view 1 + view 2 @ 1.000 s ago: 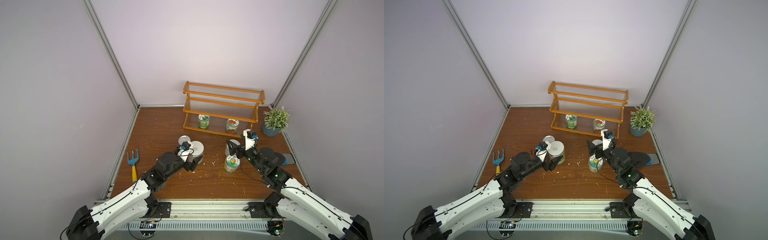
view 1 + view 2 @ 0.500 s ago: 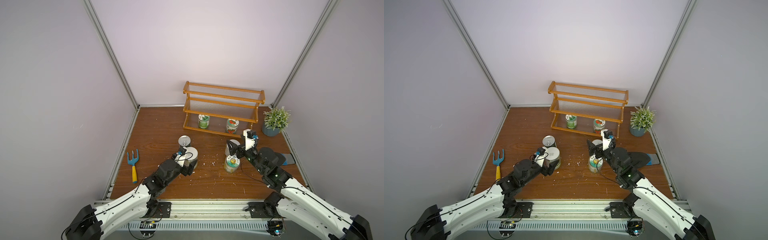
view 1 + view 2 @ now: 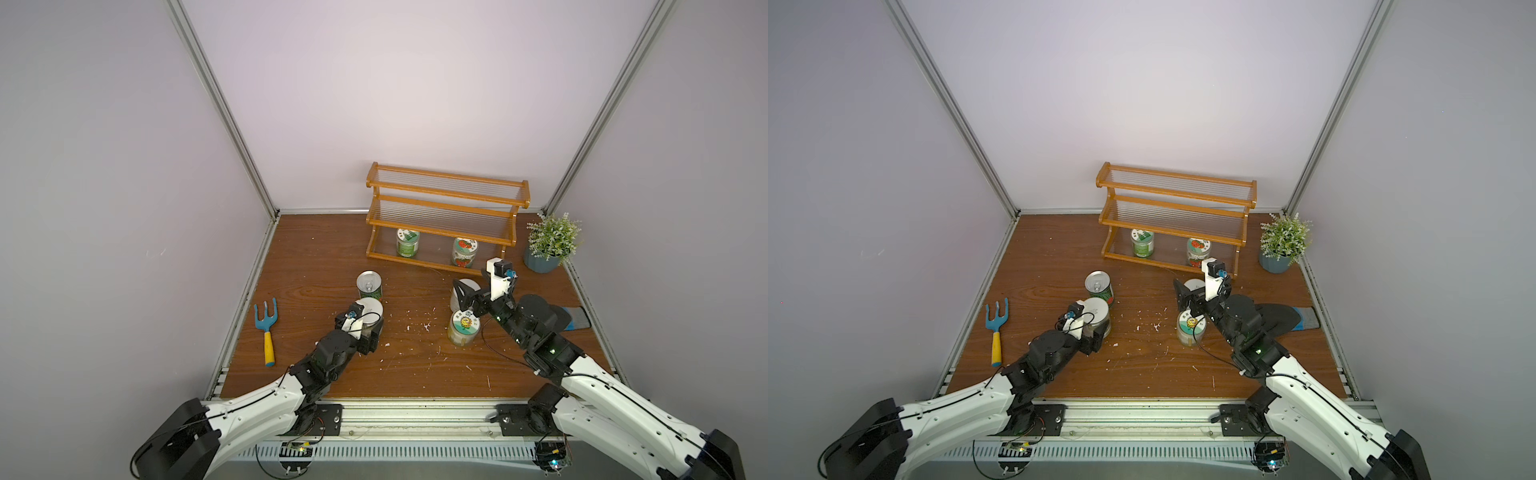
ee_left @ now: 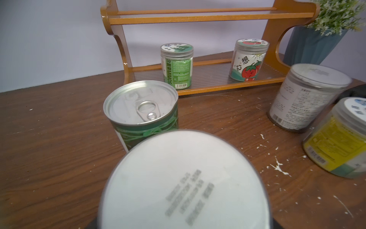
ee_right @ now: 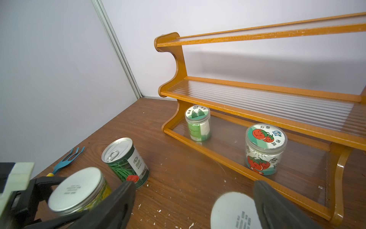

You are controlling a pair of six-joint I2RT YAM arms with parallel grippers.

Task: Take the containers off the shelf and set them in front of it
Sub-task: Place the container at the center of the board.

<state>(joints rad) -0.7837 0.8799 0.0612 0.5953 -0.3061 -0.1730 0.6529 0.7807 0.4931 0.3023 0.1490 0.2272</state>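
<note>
Now the left gripper (image 3: 370,326), jaws clamped on the round white-lidded tin (image 3: 370,309), has brought it left and down to just in front of the green watermelon-print can (image 3: 369,285). The right gripper (image 5: 193,186) keeps its jaws apart. Still to unload: the clear leaf-lidded jar (image 3: 407,245) and the tomato-lidded jar (image 3: 464,252) on the orange-brown wooden shelf (image 4: 198,19).

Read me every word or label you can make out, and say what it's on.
"SOMIMOS": green jar.
"心想": tomato jar, label and lid.
Too blurred: lid stamp on white-lidded tin; fine print on the other tin, yellow jar, watermelon can.
</note>
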